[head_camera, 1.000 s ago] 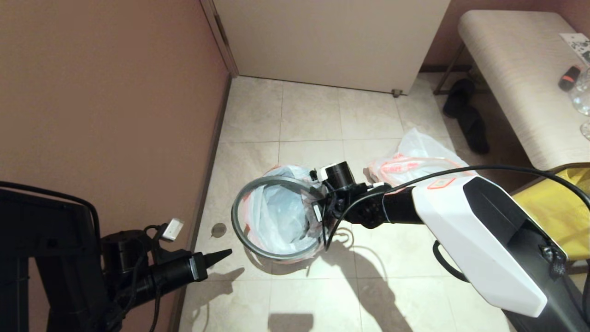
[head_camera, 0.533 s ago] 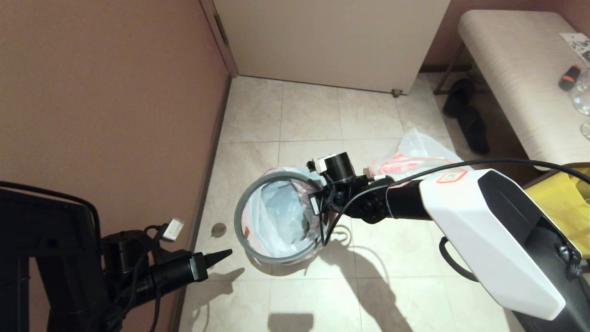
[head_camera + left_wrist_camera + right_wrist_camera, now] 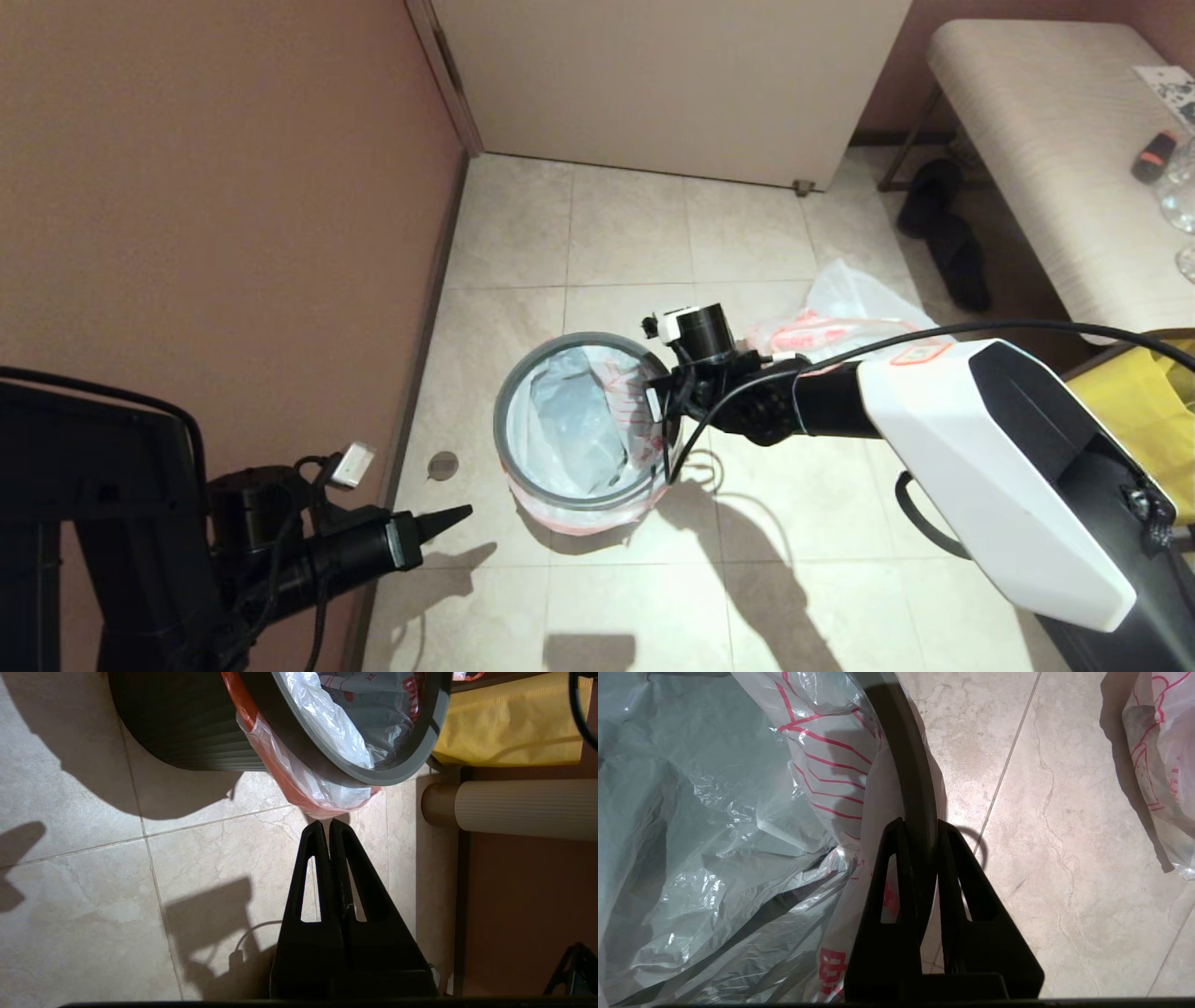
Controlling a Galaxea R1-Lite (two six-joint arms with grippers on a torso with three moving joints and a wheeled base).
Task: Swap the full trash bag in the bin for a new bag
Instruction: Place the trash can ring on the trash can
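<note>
Head cam looks down; both wrist cams close on bin.

Bare floor lies open before our bin and between it and our left pincer. On its right side, our right pincer clamps the grey hoop; the full trash bag blocks beyond, the wall hems the left.

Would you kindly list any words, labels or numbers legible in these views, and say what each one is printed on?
None can be read.
Red print on the thin translucent white bag lining the small round black plastic bin: lines and blocky characters, illegible.
Red print on the second limp white bag on the floor: too small.
Orange-outlined label on the right arm's white cover: too small.
</note>
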